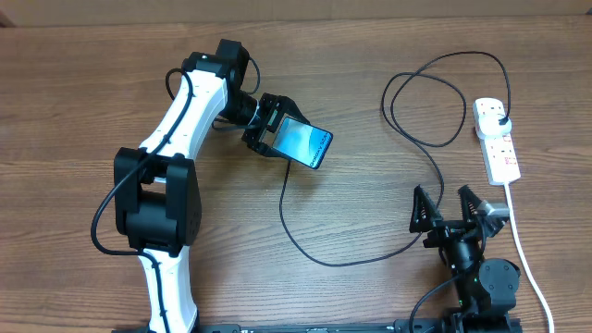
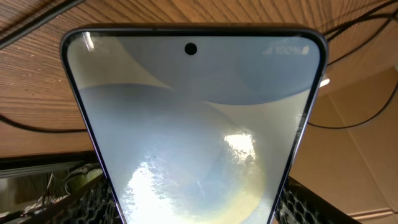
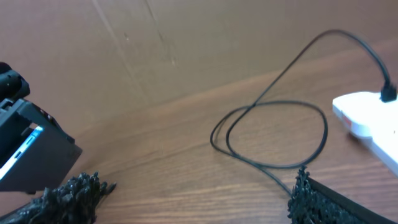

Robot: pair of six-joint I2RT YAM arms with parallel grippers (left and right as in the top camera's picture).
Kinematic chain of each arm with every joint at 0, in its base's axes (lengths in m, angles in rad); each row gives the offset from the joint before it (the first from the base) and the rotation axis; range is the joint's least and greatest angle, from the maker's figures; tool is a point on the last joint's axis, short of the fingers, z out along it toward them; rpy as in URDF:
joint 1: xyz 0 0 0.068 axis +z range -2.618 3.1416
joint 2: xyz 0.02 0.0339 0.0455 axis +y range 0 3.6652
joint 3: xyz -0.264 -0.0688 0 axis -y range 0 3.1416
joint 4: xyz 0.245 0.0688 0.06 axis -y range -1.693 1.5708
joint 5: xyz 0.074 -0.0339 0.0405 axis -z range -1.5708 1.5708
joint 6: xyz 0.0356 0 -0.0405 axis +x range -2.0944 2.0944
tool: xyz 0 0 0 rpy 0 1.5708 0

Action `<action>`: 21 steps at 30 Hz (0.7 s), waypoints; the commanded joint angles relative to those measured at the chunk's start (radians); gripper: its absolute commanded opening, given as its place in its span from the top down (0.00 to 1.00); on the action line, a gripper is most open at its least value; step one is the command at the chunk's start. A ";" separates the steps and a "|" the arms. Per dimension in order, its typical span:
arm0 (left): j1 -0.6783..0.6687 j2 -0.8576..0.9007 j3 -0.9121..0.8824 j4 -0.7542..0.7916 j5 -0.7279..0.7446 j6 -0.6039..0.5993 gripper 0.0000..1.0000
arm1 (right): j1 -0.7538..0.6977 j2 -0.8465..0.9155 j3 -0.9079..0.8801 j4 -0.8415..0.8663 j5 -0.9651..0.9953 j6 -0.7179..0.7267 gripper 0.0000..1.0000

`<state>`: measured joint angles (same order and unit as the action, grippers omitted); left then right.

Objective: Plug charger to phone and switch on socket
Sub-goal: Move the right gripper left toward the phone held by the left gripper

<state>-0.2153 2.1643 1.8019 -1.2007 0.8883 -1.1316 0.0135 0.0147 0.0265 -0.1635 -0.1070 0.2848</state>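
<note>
My left gripper (image 1: 270,129) is shut on the phone (image 1: 303,141), holding it tilted above the table's middle; its light blue screen (image 2: 193,124) fills the left wrist view. The black charger cable (image 1: 319,257) runs from near the phone's lower end, loops down across the table, then up in coils (image 1: 435,102) to its black plug (image 1: 500,118) in the white socket strip (image 1: 497,139) at the right. Whether the connector tip is in the phone I cannot tell. My right gripper (image 1: 451,211) is open and empty near the front right; the cable (image 3: 273,130) and socket (image 3: 367,121) lie ahead of it.
The strip's white cord (image 1: 523,250) runs down the right side past my right arm's base. The wooden table (image 1: 83,74) spreads to the left and back. A brown cardboard wall (image 3: 124,43) stands behind the table in the right wrist view.
</note>
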 commanded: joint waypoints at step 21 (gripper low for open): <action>0.006 0.006 0.029 0.013 0.126 -0.040 0.40 | -0.003 0.347 0.641 -0.616 -0.210 0.086 0.00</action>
<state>-0.2153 2.1643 1.8019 -1.1877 0.9337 -1.1538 0.0135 0.2836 0.5865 -0.7601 -0.2771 0.3668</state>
